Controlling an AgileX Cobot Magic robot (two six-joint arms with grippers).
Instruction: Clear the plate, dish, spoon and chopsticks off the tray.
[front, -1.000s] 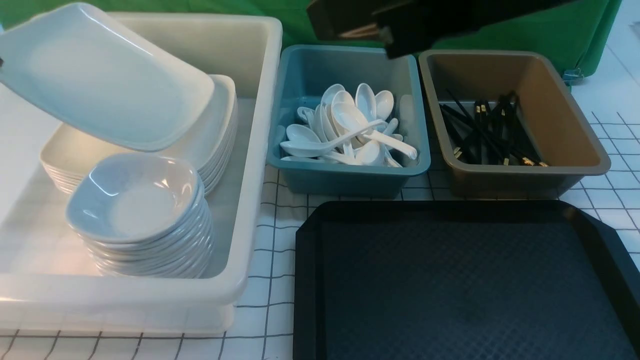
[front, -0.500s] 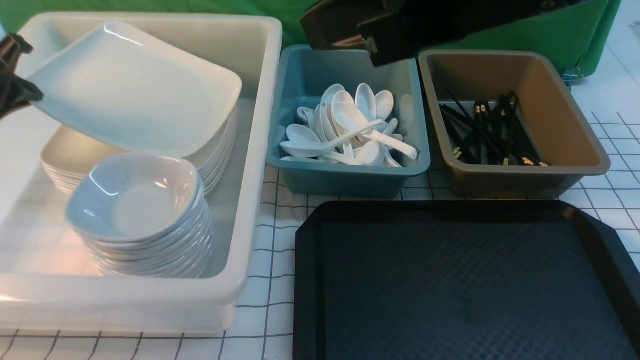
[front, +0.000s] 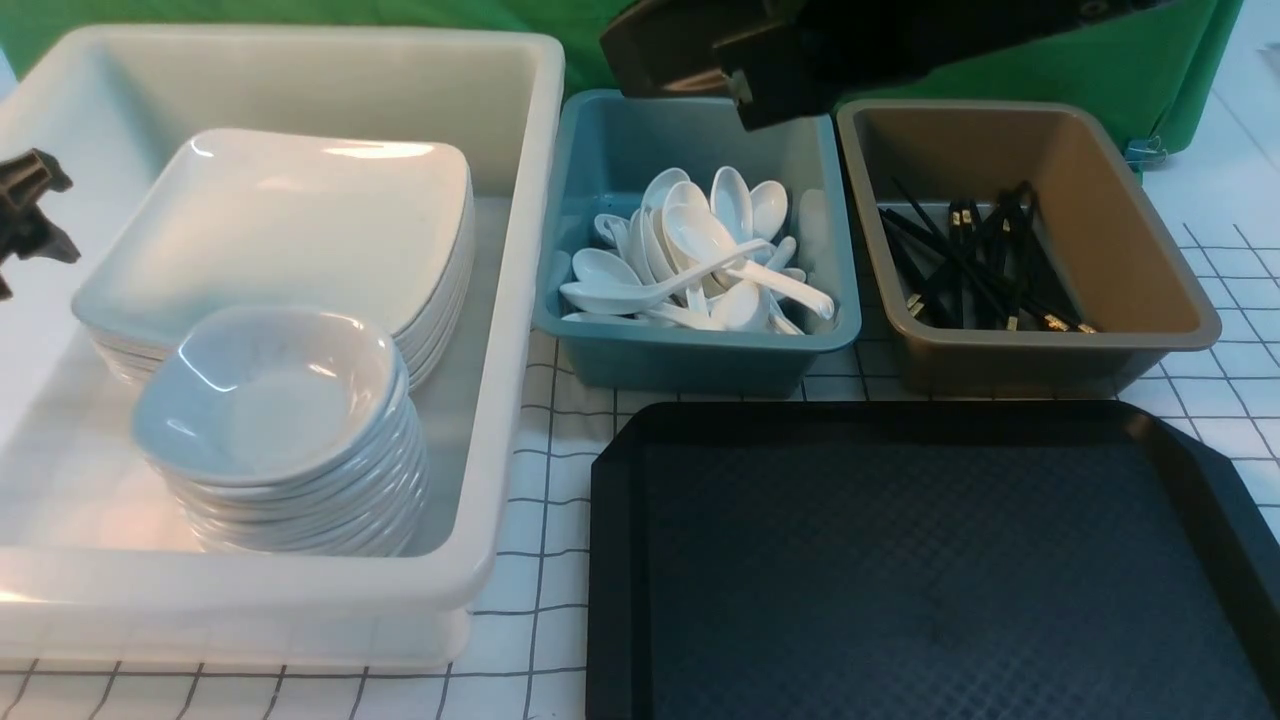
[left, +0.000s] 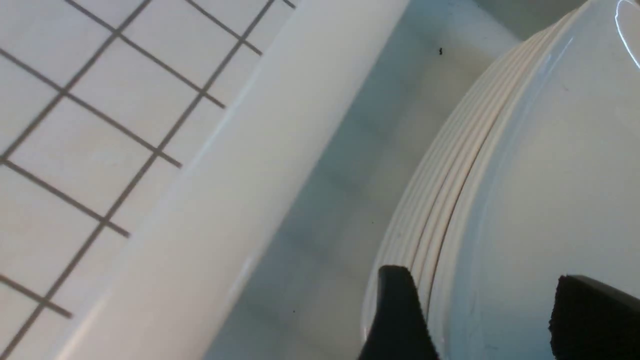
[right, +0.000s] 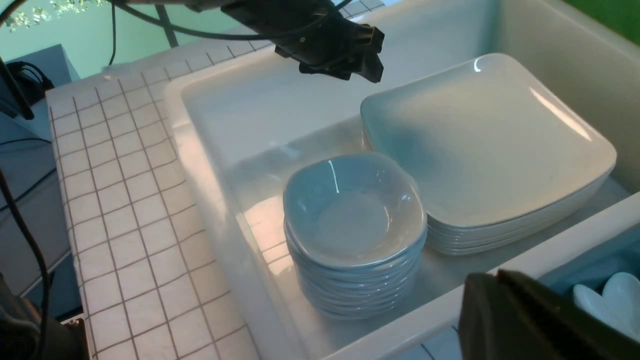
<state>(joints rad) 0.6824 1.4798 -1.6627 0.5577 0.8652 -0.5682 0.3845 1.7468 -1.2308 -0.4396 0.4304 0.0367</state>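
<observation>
At the far left the left tool (front: 30, 215), a black two-fingered clamp, hangs over the left wall of the big white plastic bin (front: 520, 300). Its fingers stand apart with nothing between them; in its own wrist view they straddle only the edge of the pile below, one fingertip (left: 397, 310) just outside the stacked rims, and I cannot tell whether it touches them.

The large glossy white squarish plate (front: 290, 225) lies flat on top of the pile of like plates at the back of that bin. I judge it rests there because the pile is where plates are sorted to, so each new one nests squarely on the last. In front of it, touching or nearly so, stands a stack of small deep white rounded-square dishes (front: 270, 400).

Next comes the teal plastic bin (front: 600, 345), heaped with glossy white soup spoons (front: 700, 260). Above its back wall reaches the right tool (front: 700, 60), dark and blurred; its fingers look pressed together with nothing held, though the front view shows them poorly.

Further right, the brown plastic bin (front: 1150, 270) holds thin black chopsticks with gold bands (front: 975, 265), lying loosely crossed. Spoons and chopsticks each seem to have their own bin, while plates and dishes share one.

Nearest the camera, the big black diamond-textured plastic tray (front: 900, 560) sits on the white gridded worktop (front: 545, 500), bare in the part that shows. By my reading the clearing is done or all but done.
</observation>
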